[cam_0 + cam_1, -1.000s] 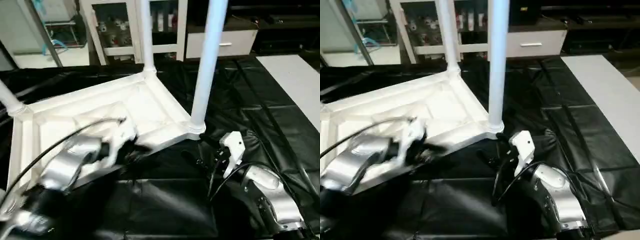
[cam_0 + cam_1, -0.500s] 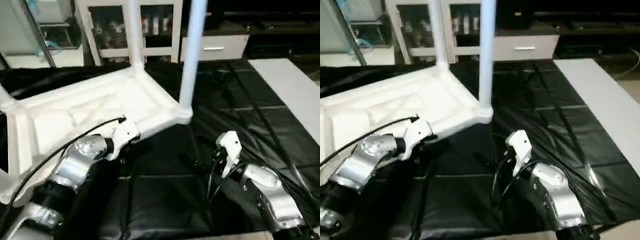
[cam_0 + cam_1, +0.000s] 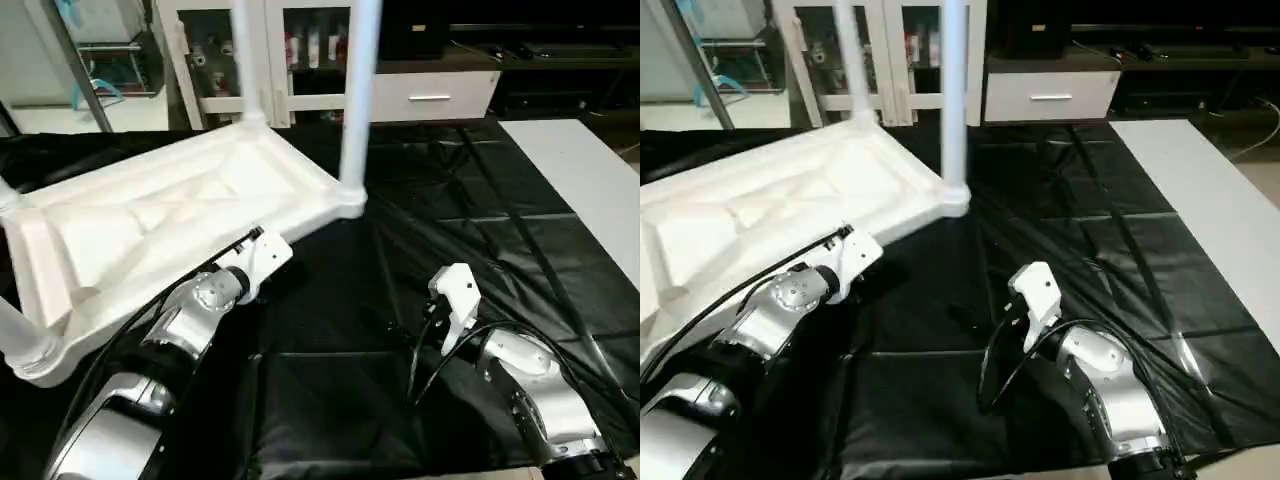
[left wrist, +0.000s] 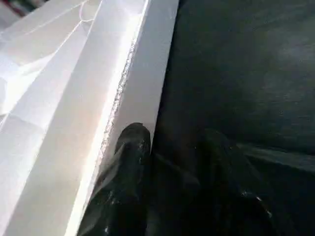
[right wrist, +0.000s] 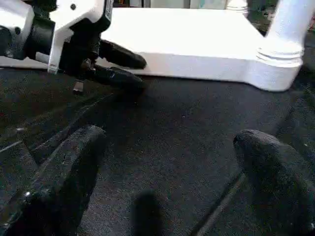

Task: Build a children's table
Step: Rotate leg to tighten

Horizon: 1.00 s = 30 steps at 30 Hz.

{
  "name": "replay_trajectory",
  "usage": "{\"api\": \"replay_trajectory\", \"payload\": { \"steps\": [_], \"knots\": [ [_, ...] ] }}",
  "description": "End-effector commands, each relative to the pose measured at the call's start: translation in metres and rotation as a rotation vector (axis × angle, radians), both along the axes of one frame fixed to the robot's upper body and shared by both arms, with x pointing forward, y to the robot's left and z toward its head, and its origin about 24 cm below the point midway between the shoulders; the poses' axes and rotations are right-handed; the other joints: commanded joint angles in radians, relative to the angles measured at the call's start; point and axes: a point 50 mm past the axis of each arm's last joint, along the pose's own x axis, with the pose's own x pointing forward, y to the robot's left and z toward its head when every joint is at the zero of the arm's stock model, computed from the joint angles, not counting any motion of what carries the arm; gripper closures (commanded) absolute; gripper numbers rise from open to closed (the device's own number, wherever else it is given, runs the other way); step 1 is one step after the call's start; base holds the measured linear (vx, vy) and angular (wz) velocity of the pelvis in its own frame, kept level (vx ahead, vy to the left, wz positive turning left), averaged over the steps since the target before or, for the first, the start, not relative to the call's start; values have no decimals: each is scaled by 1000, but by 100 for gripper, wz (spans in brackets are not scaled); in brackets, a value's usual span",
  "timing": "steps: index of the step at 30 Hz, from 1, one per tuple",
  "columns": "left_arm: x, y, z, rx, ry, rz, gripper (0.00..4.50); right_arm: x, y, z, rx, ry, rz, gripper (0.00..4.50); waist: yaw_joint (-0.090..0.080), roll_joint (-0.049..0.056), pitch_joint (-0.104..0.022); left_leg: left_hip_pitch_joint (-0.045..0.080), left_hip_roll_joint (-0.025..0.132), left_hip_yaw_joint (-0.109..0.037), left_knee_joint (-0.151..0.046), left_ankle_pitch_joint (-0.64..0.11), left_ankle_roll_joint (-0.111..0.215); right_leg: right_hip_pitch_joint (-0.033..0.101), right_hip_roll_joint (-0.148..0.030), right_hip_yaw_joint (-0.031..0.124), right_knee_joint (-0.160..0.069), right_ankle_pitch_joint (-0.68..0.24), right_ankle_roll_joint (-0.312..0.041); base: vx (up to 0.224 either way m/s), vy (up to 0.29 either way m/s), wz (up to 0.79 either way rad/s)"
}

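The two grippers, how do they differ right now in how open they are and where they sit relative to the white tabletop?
The left gripper has its fingers fairly close together, at the tabletop edge, one finger against the rim and one by the black cover. The right gripper stands wide open, apart from the tabletop, over the bare black cover with nothing between its fingers. Both have black fingers and point toward the upturned tabletop.

The tabletop (image 3: 160,215) and its upright legs (image 3: 357,95) are plain white against the glossy black cover of the counter (image 3: 480,230), the arms (image 3: 530,385) silver, both tools' fingers (image 5: 64,177) black.
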Motion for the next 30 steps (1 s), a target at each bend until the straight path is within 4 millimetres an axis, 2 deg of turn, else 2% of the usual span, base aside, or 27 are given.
{"api": "replay_trajectory", "payload": {
  "steps": [1,4,10,11,12,14,18,19,20,21,22,23,25,26,27,28,29,30],
  "knots": [
    [4,16,1,12,-19,100,280,3,-1,4,-7,-19,-7,0,9,-14,-65,0,46,-29,-76,-188,78,51,-58,36,-69,-273,-184,0,0,0],
    [8,20,1,-16,-53,172,280,3,0,4,-7,-21,-9,0,9,-18,-66,0,44,-27,-71,-166,91,49,-55,36,-66,-238,-195,0,0,0],
    [9,19,1,-110,-92,218,280,3,3,5,-2,-28,-5,0,9,-16,-69,0,45,-28,-68,-141,115,51,-56,34,-60,-180,-224,0,0,0],
    [5,10,3,-229,-114,148,280,2,2,6,-3,-31,-3,0,11,-11,-69,0,47,-28,-68,-135,120,51,-58,35,-59,-160,-238,0,0,0],
    [5,9,3,-244,-115,142,280,2,2,6,-3,-31,-3,0,12,-12,-69,0,48,-27,-68,-137,120,51,-58,35,-59,-155,-243,0,0,0],
    [-3,6,4,-357,-144,93,280,1,1,6,-2,-35,-6,0,16,-7,-70,3,51,-26,-68,-137,121,48,-56,36,-55,-130,-257,0,0,0],
    [-26,10,8,-507,-242,22,280,0,-1,7,6,-43,-16,0,21,-10,-74,2,58,-26,-67,-120,132,52,-61,37,-41,-67,-276,0,0,0],
    [-29,12,10,-528,-270,24,251,0,-1,8,8,-45,-19,0,20,-8,-70,3,57,-23,-69,-138,130,47,-58,37,-46,-91,-270,0,0,0],
    [-35,17,18,-560,-378,53,244,0,-1,8,14,-48,-21,0,17,-21,-68,2,56,-21,-70,-152,130,47,-55,37,-50,-113,-263,0,0,0],
    [-40,22,25,-575,-461,75,244,0,-1,8,16,-50,-22,0,21,-16,-69,1,60,-25,-70,-162,124,50,-62,38,-47,-126,-260,0,0,0],
    [-49,27,36,-612,-585,103,244,1,0,8,20,-53,-23,0,21,-18,-65,2,62,-24,-74,-187,113,46,-62,38,-54,-172,-243,0,0,0],
    [-57,31,44,-613,-683,120,241,1,0,9,25,-53,-22,0,19,-16,-63,2,65,-24,-77,-200,103,46,-59,38,-57,-196,-229,0,0,0],
    [-66,36,52,-609,-780,153,210,3,1,8,26,-54,-17,0,18,-31,-60,5,64,-23,-80,-236,88,42,-56,38,-63,-261,-198,0,0,0],
    [-73,40,57,-604,-840,176,204,3,2,8,26,-54,-14,0,17,-26,-55,3,64,-25,-84,-249,75,42,-56,39,-67,-298,-178,0,0,0],
    [-79,45,61,-602,-893,212,202,4,4,8,27,-55,-8,0,14,-36,-52,5,64,-24,-85,-268,63,38,-54,39,-72,-331,-157,0,0,0],
    [-85,51,66,-587,-948,260,194,5,6,9,27,-58,-3,0,13,-31,-52,6,66,-27,-89,-286,45,40,-54,39,-71,-358,-145,0,0,0],
    [-92,59,72,-570,-1005,319,180,6,8,9,31,-60,4,0,11,-45,-51,6,65,-26,-88,-290,44,38,-54,40,-75,-371,-137,0,0,0],
    [-98,66,77,-550,-1060,376,169,7,9,10,34,-62,11,0,11,-36,-52,7,67,-30,-89,-295,32,39,-56,40,-72,-371,-135,0,0,0]
  ]
}}
